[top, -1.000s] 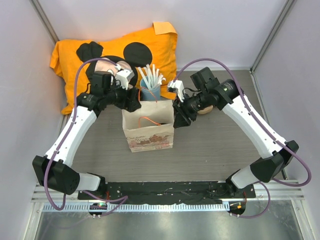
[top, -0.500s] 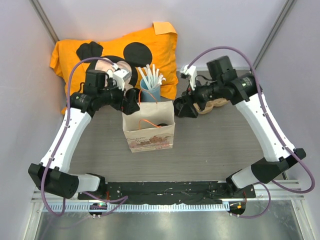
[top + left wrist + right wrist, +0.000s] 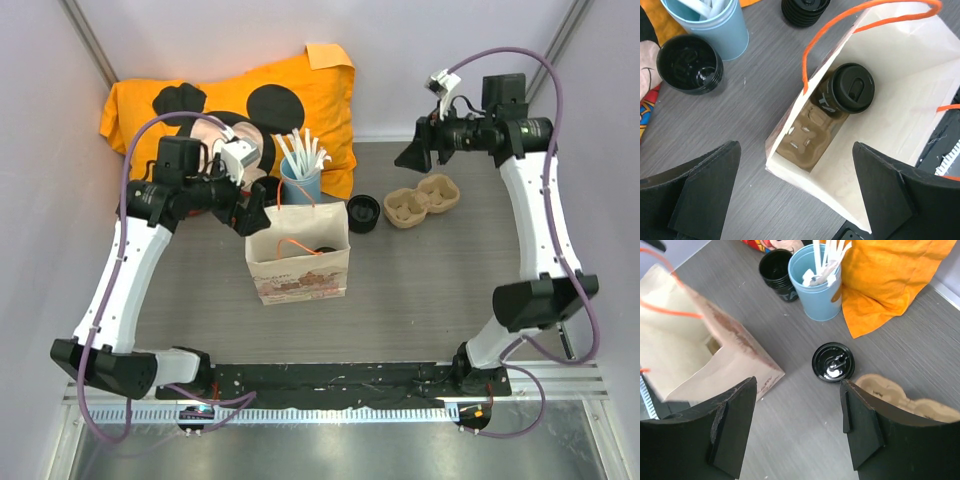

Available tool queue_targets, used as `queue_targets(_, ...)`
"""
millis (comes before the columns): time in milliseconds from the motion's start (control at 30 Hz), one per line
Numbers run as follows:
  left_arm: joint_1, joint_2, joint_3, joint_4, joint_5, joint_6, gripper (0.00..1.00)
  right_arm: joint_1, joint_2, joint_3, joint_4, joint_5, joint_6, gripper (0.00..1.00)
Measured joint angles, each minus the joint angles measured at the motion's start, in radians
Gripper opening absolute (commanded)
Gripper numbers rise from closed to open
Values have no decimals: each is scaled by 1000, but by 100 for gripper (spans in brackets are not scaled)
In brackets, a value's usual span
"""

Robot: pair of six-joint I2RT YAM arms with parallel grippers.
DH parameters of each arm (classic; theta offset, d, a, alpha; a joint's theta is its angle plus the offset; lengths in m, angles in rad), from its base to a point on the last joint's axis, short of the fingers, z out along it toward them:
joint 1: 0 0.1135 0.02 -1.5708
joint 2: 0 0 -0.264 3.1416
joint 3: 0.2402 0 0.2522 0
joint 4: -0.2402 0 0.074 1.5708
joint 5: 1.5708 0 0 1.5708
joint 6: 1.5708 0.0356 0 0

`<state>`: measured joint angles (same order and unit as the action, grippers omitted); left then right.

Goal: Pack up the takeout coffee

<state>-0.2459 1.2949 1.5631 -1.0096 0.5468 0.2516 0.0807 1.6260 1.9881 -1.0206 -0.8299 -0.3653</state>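
The takeout coffee point(image 3: 853, 87), a dark cup with a round black lid, stands inside the open paper bag point(image 3: 890, 55) in a brown cardboard carrier point(image 3: 805, 142). From above it is a dark spot point(image 3: 325, 248) in the bag point(image 3: 297, 275). My left gripper point(image 3: 795, 145) hovers open above the bag's left rim and holds nothing; from above it point(image 3: 255, 212) sits just left of the bag. My right gripper point(image 3: 798, 382) is open and empty, high at the back right point(image 3: 405, 158), well away from the bag.
A blue cup of white sticks point(image 3: 300, 180) stands behind the bag, with a hollow black cup point(image 3: 690, 63) beside it. A squat black round piece point(image 3: 362, 213) and an empty cardboard carrier point(image 3: 422, 203) lie right of the bag. An orange cushion point(image 3: 230, 100) fills the back.
The right arm has pulled away from the bag's right side, up and to the back right, its jaws widening. The left gripper has opened and backed slightly left of the bag.
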Motion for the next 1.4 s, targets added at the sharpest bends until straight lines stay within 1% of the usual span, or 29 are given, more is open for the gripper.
queue_targets(133,11,27,0,-5,-1,2,100,-3,133,32,65,-34,41,73)
queue_targets(233,16,48,0,-4,-1,0,100,-3,187,29,97,-58,77,73)
queue_targets(367,17,69,6,-3,-1,-5,100,-3,194,25,159,-84,127,73)
queue_targets(567,17,112,76,3,5,-8,100,-3,195,25,231,-113,190,73)
queue_targets(733,14,134,84,6,7,-6,100,-2,196,22,283,-132,243,73)
queue_targets(867,12,159,84,-1,8,10,96,-2,198,14,303,-142,266,73)
queue_targets(900,12,162,84,-3,8,16,95,-2,198,13,304,-143,270,73)
queue_targets(967,11,165,84,-7,8,30,89,0,198,9,309,-150,275,73)
queue_targets(1000,11,165,84,-9,10,38,87,1,198,8,310,-153,278,73)
queue_targets(1033,11,165,84,-13,14,47,83,2,198,4,313,-155,282,73)
queue_targets(1133,11,169,87,-39,27,75,75,8,198,-8,317,-158,287,73)
queue_targets(1267,10,181,105,-81,50,113,70,24,198,-30,317,-157,289,73)
queue_targets(1367,8,183,109,-108,59,134,63,32,203,-36,317,-157,289,73)
queue_targets(1400,6,183,109,-117,60,142,58,36,206,-36,317,-157,289,73)
